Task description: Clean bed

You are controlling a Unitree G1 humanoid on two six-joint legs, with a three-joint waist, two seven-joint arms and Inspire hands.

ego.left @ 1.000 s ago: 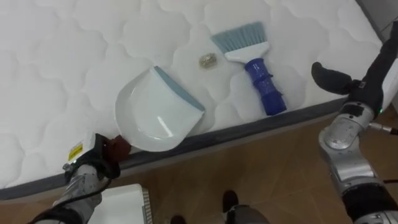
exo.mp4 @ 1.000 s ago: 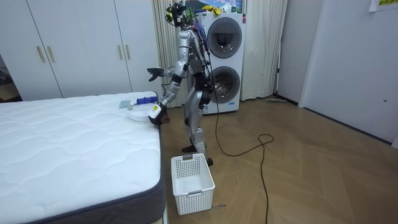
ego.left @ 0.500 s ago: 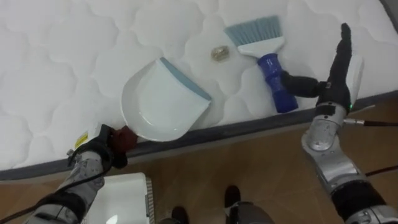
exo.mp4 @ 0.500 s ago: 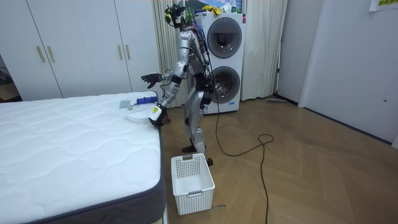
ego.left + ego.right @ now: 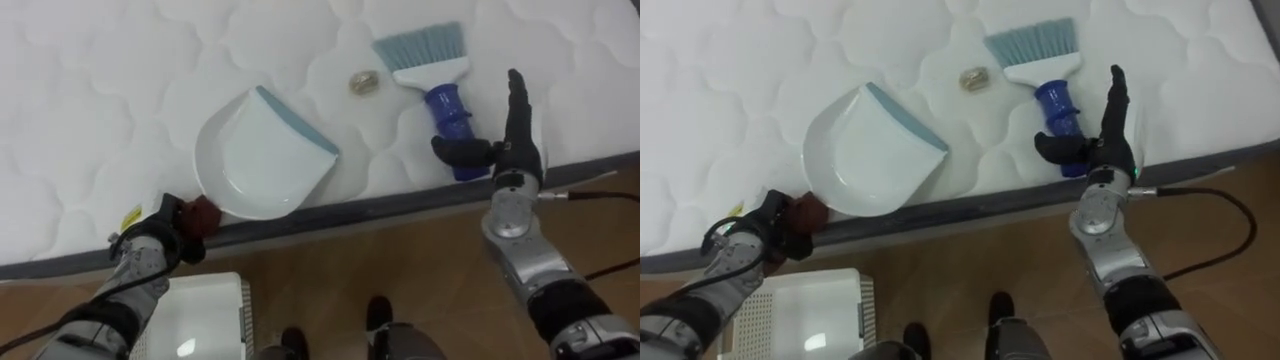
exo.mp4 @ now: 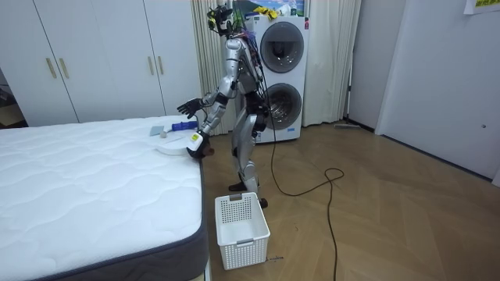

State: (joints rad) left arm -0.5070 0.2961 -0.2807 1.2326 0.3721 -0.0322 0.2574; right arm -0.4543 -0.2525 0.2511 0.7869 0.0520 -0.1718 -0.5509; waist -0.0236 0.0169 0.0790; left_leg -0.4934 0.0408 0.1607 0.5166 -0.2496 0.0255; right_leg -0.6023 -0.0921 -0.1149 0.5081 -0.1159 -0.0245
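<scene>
Left hand (image 5: 160,240): fingers curled round the dark red handle of 1 dustpan (image 5: 255,160), at the mattress edge.
Right hand (image 5: 512,135): fingers straight, thumb spread toward the brush handle's near end; I cannot tell if it touches.
Brush (image 5: 440,85): 1, just left of those fingers; ribbed blue handle, white head, pale blue bristles; long axis runs away from the thumb, bristles farthest.
Dustpan: smooth white plastic, rounded; grey-blue lip faces away from the left fingers.
Scrap (image 5: 363,81): 1 small crumpled bit between lip and bristles.
Mattress (image 5: 100,90): white, quilted.
</scene>
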